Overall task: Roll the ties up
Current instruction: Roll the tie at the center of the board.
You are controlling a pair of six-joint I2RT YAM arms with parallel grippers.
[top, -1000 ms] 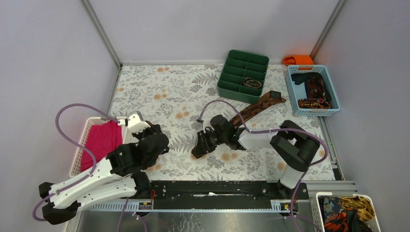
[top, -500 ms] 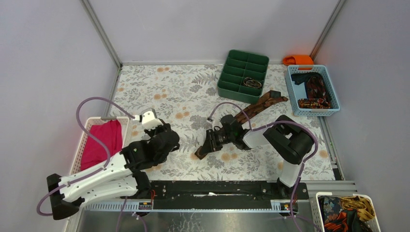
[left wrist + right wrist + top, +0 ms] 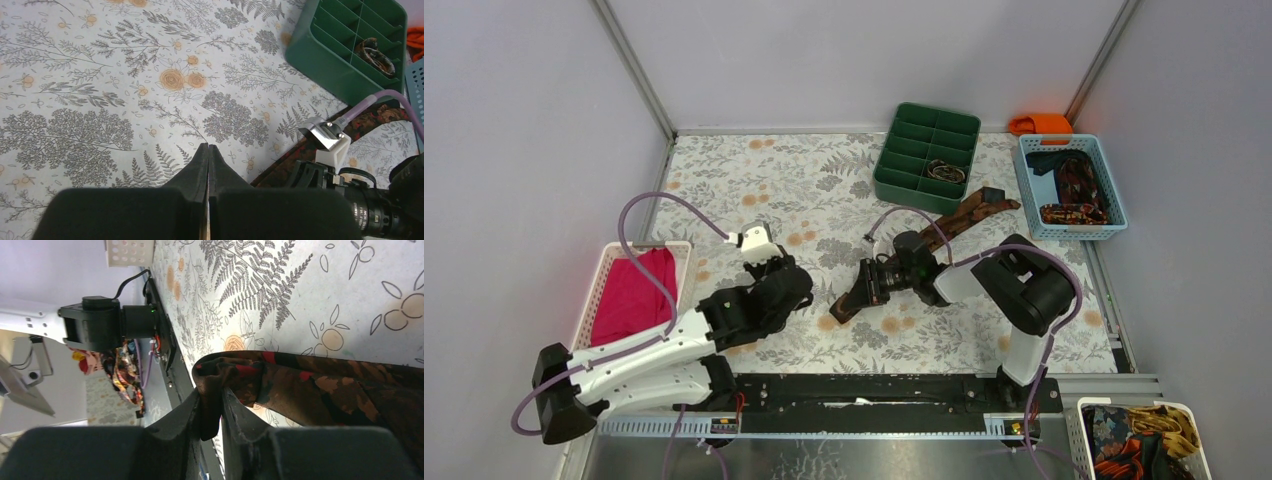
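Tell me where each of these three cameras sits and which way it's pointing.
Top external: fixed above and behind the bases, looking down on the floral-print table; left arm and right arm show.
Left wrist: on the left arm, looking past the shut left gripper toward the green divided plastic tray; the right arm's wrist also shows.
Right wrist: low over the table, facing its near edge; the right gripper shows, pinching the brown patterned necktie.
Shared: top external and left wrist both show tray and necktie.
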